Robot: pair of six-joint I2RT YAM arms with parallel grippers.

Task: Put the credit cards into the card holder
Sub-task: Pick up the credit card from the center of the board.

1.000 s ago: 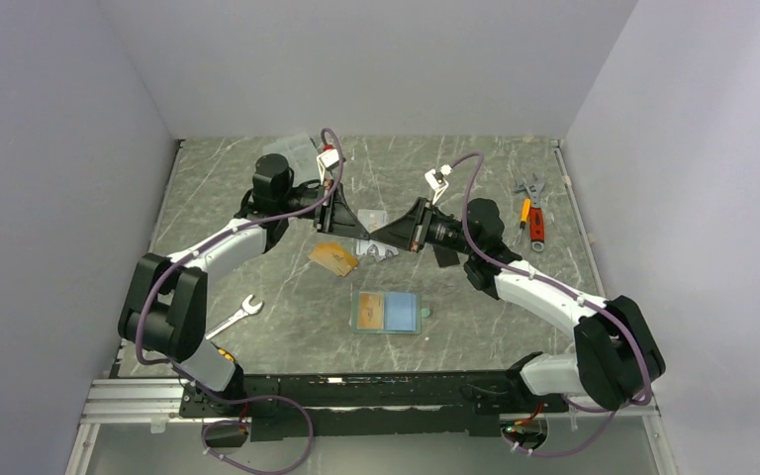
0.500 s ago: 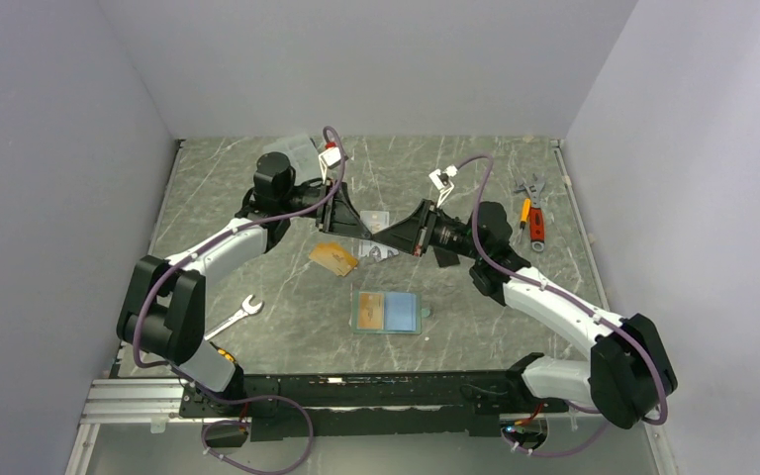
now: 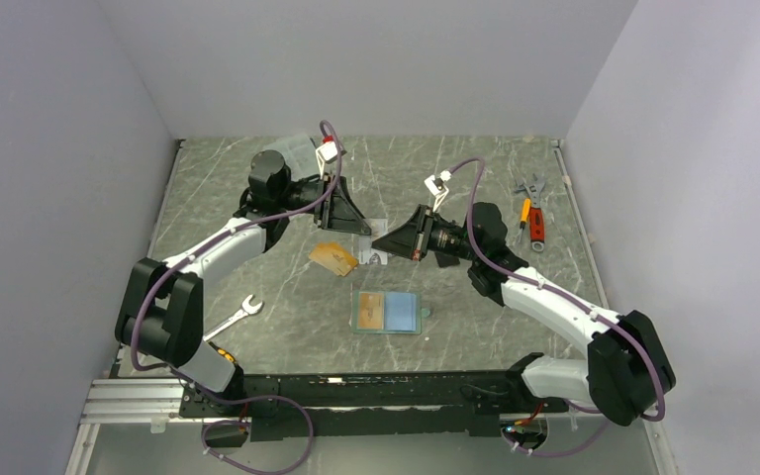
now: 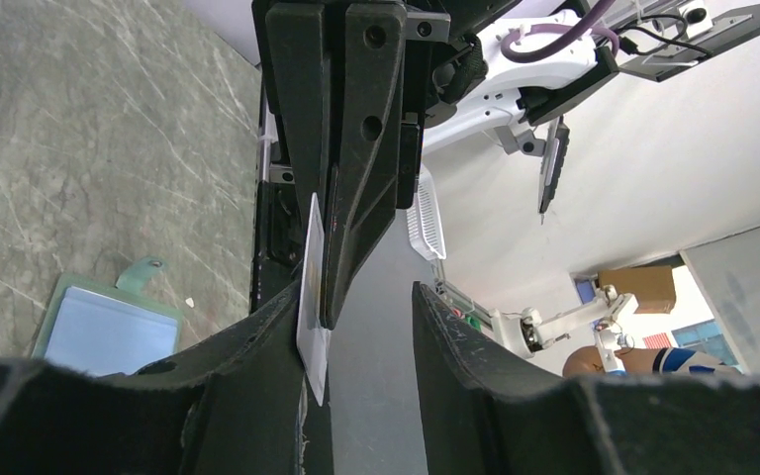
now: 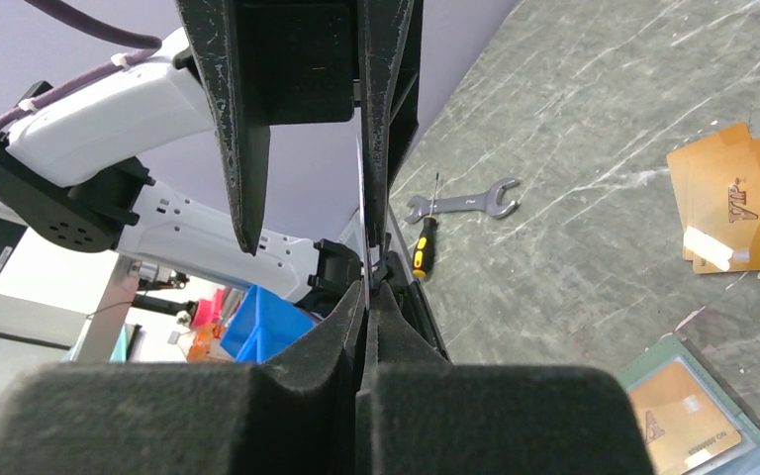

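Observation:
My right gripper [image 3: 380, 240] is shut on the silvery-white card, which I see edge-on in the right wrist view [image 5: 360, 188]. In the left wrist view the card [image 4: 312, 297] stands between my open left gripper's [image 4: 356, 289] fingers, against the left finger [image 4: 257, 376]. The two grippers meet tip to tip above the table, the left gripper [image 3: 359, 229] from the far left. The card holder [image 3: 388, 312] lies open in front of them, with an orange-gold card in its left half and light blue on the right. More orange-gold cards [image 3: 333, 258] lie flat to the left [image 5: 737, 198].
A silver wrench [image 3: 237, 315] lies at the near left. A red and orange tool set [image 3: 529, 213] lies at the far right. A flat black square [image 3: 445, 257] lies under the right arm. A clear plastic box [image 3: 302, 148] stands at the far edge.
The left arm has risen slightly and the right gripper has shifted a little. The silvery-white card stays in the right gripper.

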